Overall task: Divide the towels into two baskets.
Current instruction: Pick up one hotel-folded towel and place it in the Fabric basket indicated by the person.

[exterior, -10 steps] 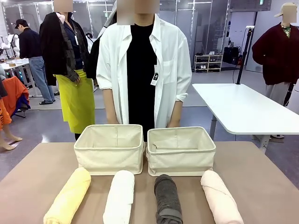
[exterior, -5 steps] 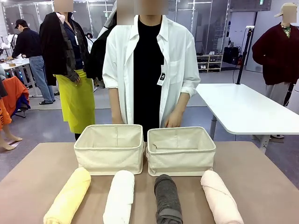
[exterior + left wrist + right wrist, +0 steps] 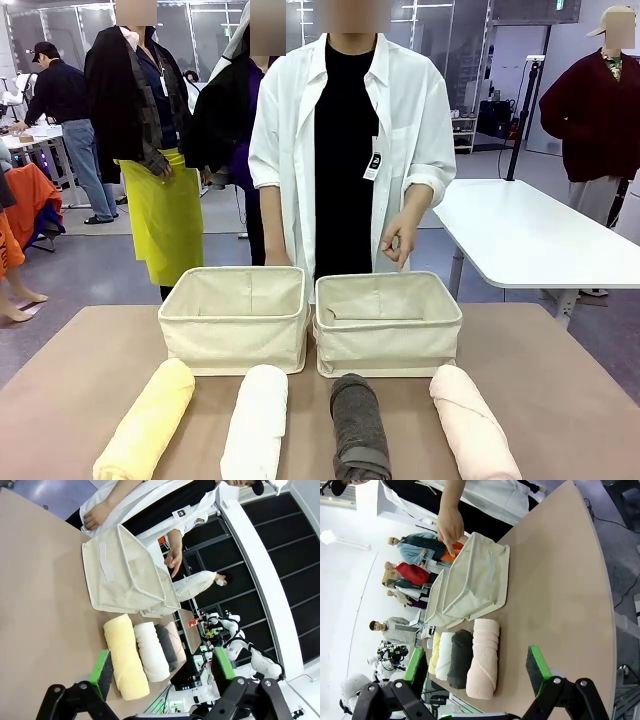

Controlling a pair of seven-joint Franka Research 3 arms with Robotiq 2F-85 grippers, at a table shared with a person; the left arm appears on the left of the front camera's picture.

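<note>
Front view, four rolled terry cylinders, yellow towel [image 3: 148,420], white towel [image 3: 256,422], dark grey towel [image 3: 359,425], pink towel [image 3: 472,420], in a row before a soft-walled cream canvas basket [image 3: 235,345] and its twin basket [image 3: 388,350], my left pincer [image 3: 163,666] and right pincer [image 3: 476,666] agape, empty.

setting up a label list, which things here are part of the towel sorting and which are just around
Job: yellow towel, white towel, dark grey towel, pink towel, left basket, right basket.
Not part: white side table, far shelf rack.

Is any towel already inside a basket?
No, the yellow towel, white towel, grey towel and pink towel all lie on the table.
</note>
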